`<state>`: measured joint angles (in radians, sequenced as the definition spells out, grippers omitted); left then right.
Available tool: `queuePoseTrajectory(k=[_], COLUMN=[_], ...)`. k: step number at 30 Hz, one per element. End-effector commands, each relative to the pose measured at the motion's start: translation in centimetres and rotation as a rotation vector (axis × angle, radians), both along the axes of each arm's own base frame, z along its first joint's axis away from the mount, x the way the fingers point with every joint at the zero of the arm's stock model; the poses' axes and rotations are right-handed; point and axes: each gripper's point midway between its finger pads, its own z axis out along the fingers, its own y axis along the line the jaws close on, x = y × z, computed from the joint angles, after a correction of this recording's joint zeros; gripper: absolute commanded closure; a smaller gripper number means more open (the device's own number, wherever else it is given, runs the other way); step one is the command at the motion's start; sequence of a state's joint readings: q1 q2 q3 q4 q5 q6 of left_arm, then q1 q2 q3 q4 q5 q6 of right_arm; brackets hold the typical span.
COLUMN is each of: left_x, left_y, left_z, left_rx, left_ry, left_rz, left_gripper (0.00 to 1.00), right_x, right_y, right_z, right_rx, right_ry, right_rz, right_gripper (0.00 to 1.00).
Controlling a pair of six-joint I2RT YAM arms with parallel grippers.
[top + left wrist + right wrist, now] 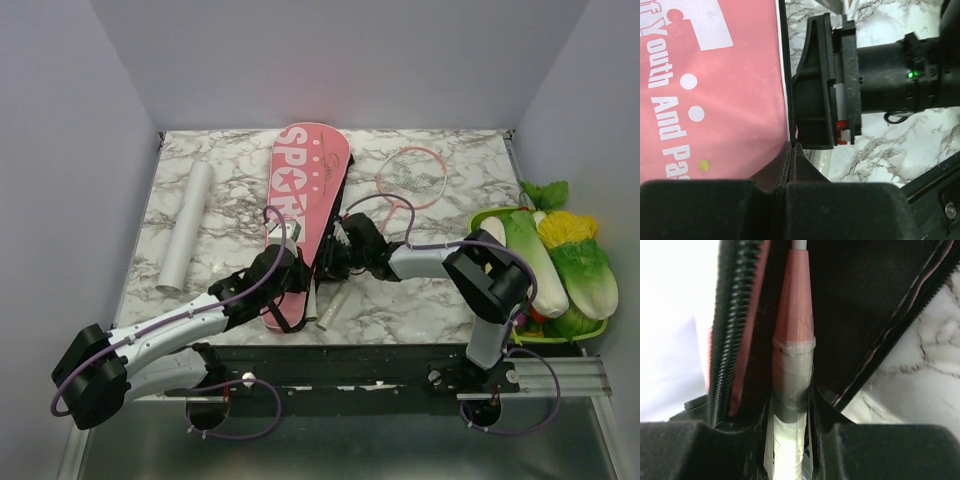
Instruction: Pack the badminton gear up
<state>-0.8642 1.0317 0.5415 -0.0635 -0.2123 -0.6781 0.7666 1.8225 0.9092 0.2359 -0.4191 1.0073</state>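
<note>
Left end effector (790,156) is pressed together on the black zip edge of the pink bag (305,185), which lies mid-surface, and lifts the flap. Right end effector (790,422) is pinching the handle of a racket (792,345), whose pink cone and shaft sit in the dark mouth between the two rows of zip teeth.

The way to play this is to push straight along the bag toward the far side. The handle should stay centred so the grey tape doesn't snag the teeth. The left one should lift only, with no sideways tug.

The second racket (412,172) lies just right of the bag, and the white tube (188,225) is well apart on the left. Neither is packed yet.
</note>
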Motion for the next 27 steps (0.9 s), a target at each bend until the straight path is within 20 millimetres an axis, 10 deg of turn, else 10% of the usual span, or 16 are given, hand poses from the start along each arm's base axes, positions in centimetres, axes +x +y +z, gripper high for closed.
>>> queuePoseTrajectory(k=[1, 12, 27], left_x=[-0.2, 0.2, 0.9], left_y=[-1.6, -1.8, -0.5], left_z=[1.6, 0.1, -0.1], left_rx=[-0.103, -0.098, -0.055], left_ry=[-0.010, -0.007, -0.064], left_rz=[-0.014, 0.000, 0.030], left_gripper=[1.00, 1.00, 1.00], right_x=[2.7, 1.9, -0.1], right_y=[2.3, 0.3, -5.4], right_z=[2.6, 1.9, -0.3], right_rx=[0.181, 0.052, -0.175], right_ry=[-0.093, -0.141, -0.163], right_rz=[-0.053, -0.027, -0.075], right_gripper=[0.96, 0.53, 0.53])
